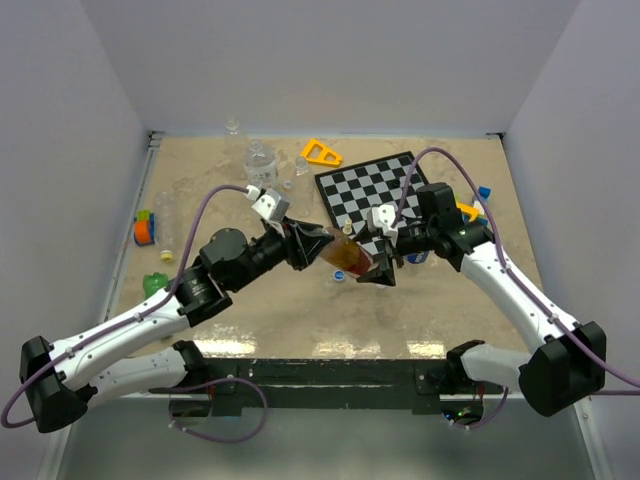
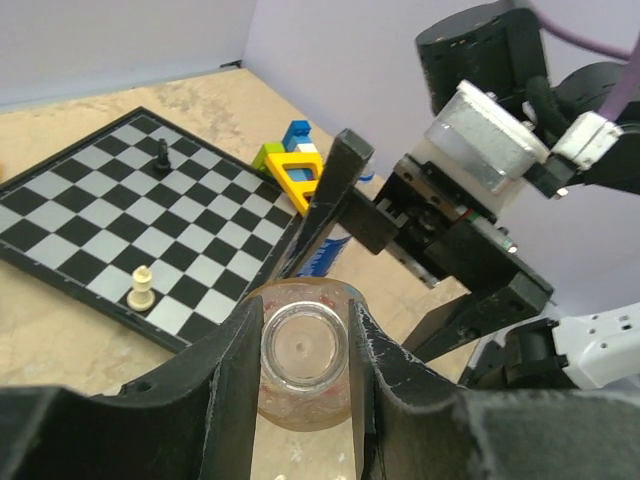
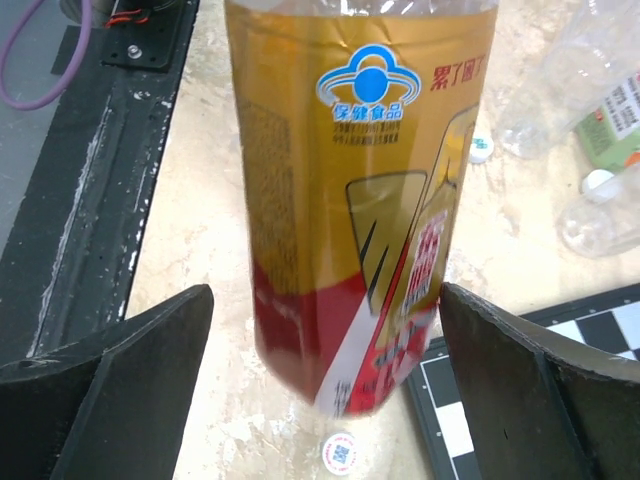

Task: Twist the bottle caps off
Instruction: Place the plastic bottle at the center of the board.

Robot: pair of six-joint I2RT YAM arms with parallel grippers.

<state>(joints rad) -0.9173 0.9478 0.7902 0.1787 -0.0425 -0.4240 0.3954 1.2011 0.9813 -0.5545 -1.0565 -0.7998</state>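
Bottle (image 1: 350, 256): amber, gold-and-red label, held off the desk (image 1: 250, 320) mid-scene and tilted, neck toward the left arm, just near of the chessboard (image 1: 375, 195). Thin plastic, so likely light and a bit squashy in the body. The label film looks slick. The stiff neck is the better hold; the body wants a wide, gentle clamp.

Left tool (image 2: 303, 312) is nearly shut, clamped on the neck end. The mouth looks clear and bare, with no coloured cap on it as far as I can tell. Right tool (image 3: 325, 290) is wide open, fingers either side of the labelled body, not touching it.

Contents: cannot tell if there is liquid inside or just tinted plastic.

Cap (image 3: 340, 452), white with blue print, lies loose on the desk under the bottle's base end. Clear bottles (image 1: 260, 160) stand at the far side, left of the chessboard, and seem empty.
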